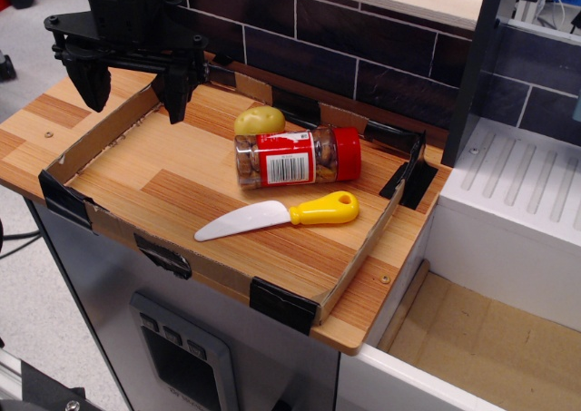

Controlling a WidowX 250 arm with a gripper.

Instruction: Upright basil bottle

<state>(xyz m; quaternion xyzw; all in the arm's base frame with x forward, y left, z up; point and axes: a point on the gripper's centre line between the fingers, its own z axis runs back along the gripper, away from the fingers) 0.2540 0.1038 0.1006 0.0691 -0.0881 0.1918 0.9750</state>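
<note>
The basil bottle (295, 157) lies on its side on the wooden counter, red cap pointing right, barcode label facing me. It is a clear jar with brownish contents. My gripper (134, 86) hangs at the upper left, well left of the bottle and above the counter. Its two black fingers (174, 92) are spread wide apart with nothing between them.
A yellowish potato (260, 120) sits right behind the bottle, touching or nearly so. A white knife with a yellow handle (281, 217) lies in front of it. A low cardboard rim (91, 143) with black tape corners borders the counter. A white sink unit (513, 193) stands at the right.
</note>
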